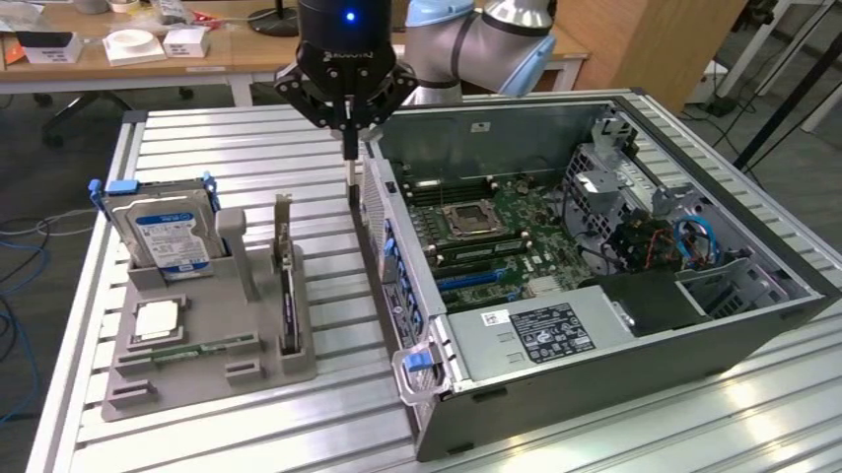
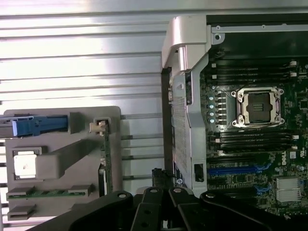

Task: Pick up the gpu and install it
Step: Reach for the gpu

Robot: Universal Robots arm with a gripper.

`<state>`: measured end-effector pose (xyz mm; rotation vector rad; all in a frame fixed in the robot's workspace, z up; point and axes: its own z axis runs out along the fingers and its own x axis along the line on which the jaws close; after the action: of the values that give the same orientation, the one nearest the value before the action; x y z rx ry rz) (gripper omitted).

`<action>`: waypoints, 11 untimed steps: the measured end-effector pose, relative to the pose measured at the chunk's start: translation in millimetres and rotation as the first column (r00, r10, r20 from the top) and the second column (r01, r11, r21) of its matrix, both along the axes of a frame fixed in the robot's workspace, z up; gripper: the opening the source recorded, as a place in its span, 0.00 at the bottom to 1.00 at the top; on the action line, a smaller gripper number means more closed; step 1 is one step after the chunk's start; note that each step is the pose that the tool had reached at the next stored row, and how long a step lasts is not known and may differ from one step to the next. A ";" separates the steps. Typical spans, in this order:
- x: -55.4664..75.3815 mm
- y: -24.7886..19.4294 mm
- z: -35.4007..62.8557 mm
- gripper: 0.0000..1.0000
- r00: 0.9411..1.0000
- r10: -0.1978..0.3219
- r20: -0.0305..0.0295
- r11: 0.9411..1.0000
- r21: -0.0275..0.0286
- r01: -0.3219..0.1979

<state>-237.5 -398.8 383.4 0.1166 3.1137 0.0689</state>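
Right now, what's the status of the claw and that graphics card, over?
Claw shut, hovering beside computer case. Card upright in gray rack, not gripped. Nothing over the card.

Wooden desk (image 1: 247, 51) (small white boxes (image 1: 134, 47) on top) behind; grey floor (image 1: 809, 187).

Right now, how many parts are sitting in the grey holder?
4: hard drive upright; CPU flat beside it; memory stick beside the CPU; gpu on edge, toward the computer case. Smaller parts may be hidden.
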 end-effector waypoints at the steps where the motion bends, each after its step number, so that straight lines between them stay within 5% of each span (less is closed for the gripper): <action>1: -1.6 0.0 -0.1 0.11 1.000 0.000 0.000 1.000 0.000 0.000; 11: -4.3 0.0 -0.1 0.11 1.000 0.000 0.000 1.000 0.000 0.000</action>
<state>-241.9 -398.8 383.3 0.1159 3.1137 0.0689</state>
